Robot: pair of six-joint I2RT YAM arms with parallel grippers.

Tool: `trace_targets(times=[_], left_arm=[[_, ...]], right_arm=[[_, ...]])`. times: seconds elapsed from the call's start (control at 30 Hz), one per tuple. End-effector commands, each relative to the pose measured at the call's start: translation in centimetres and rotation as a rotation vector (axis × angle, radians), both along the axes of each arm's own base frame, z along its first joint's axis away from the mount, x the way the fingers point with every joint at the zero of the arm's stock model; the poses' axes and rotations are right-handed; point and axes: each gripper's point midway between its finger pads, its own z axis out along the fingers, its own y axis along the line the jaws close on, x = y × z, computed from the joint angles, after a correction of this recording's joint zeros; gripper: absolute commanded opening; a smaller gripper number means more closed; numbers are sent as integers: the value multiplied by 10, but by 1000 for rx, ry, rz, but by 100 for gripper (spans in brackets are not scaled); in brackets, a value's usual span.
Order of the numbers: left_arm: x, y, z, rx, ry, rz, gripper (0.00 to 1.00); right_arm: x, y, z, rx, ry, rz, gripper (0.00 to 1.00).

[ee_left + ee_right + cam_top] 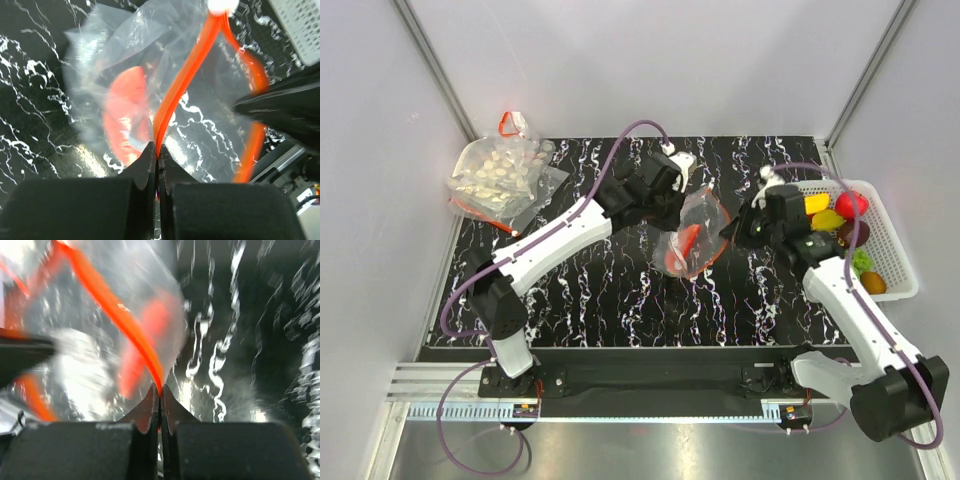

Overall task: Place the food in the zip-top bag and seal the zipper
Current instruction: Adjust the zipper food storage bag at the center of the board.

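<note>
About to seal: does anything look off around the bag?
The small clear plastic bag is held between the left claw and right claw, both shut on its red-orange zipper strip. The strip's two halves gape apart, so the mouth is unsealed. Nothing spilled.

Clear zip-top bag (705, 215) holds red food (688, 243), zipper (185, 80) open.

Pale walls (650, 60) are enclosing a black table (620, 300) veined with white on three sides. Metal posts (440, 80) are rising at the back corners, and a silver rail (430, 385) is running along the near edge.
</note>
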Motion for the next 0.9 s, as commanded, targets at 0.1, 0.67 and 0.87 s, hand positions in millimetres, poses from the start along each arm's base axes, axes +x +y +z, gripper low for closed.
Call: trace_targets(times=[0.1,0.67,0.87], left_arm=[[-1,-3,53,-189,-7,-46,0],[-6,2,81,-80,-137,65,0],[1,-5,46,-27,-107,67,0]], right_arm=[[1,-35,117,-142,-167,-89,0],[17,-10,81,-164,-132,-66,0],[22,-19,54,-180,-85,-114,26]])
